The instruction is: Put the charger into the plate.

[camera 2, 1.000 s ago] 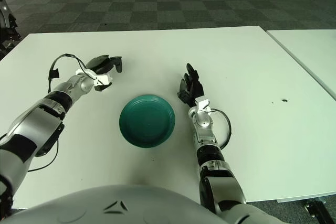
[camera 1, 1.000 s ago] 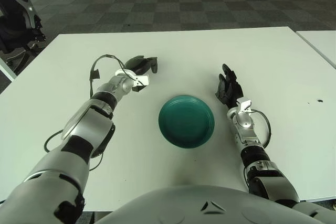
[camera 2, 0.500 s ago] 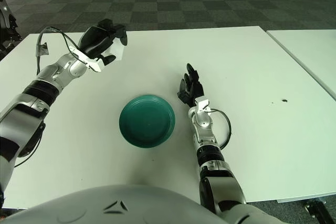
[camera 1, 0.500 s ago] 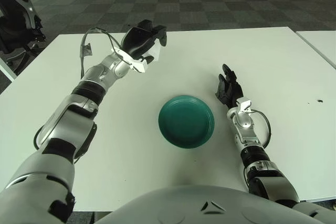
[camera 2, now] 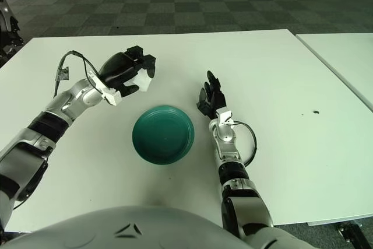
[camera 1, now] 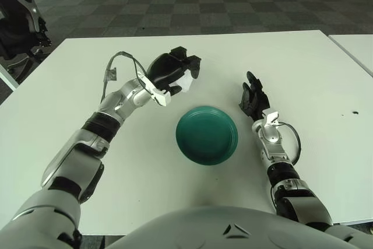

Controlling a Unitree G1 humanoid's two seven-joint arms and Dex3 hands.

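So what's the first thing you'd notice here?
The green plate in the middle of the white table, bright and with nothing in it. Next, the left hand, raised just beyond the plate's left edge, clutching a white charger. The right hand hovers beside the plate.

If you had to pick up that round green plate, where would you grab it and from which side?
Grip the round dark green plate by its raised rim, at the right edge, coming in from the right with the idle right hand hovering beside it. The plate lies flat and shallow on the white table, so only the rim offers purchase. The left hand is occupied holding the white charger.
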